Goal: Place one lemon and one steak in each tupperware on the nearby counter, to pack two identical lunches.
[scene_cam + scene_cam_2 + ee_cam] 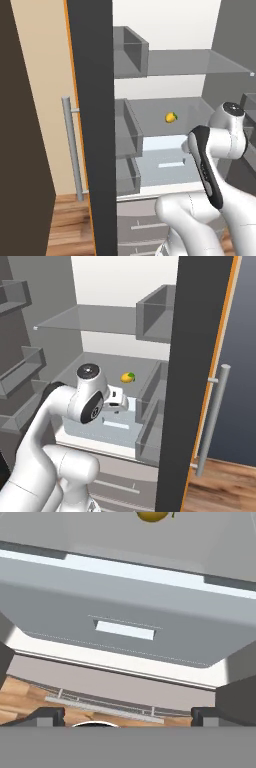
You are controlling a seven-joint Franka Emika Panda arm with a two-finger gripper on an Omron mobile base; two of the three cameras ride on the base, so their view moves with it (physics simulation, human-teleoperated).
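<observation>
- Dark fridge door (90,125) stands swung open at the left of the left base view, its grey bar handle (74,150) beside a tan wall, door bins (127,127) on its inner face.
- Inside, a glass shelf (200,62) spans the upper part; a lower shelf (155,112) carries the lemon (171,117), alone near the middle and well apart from the walls.
- Below that shelf sits a pale drawer (165,162) with a slot-shaped grip on its front.
- To the right, the white arm bends into the cabinet, and the gripper (127,714) sits low in front of the drawer. In the hand view its two dark tips stand far apart, so the jaws are released and hold nothing.
- The lemon (152,516) looks small, round and bright yellow with a darker greenish tip; it peeks in at the top edge of the hand view, above the drawer (125,629).
- Judged step: reaching for a first lemon; nothing looks packed yet.
- Next move probably calls for raising the hand to shelf level, pushing in, and straddling the fruit before closing. A round fruit may roll if nudged.
</observation>
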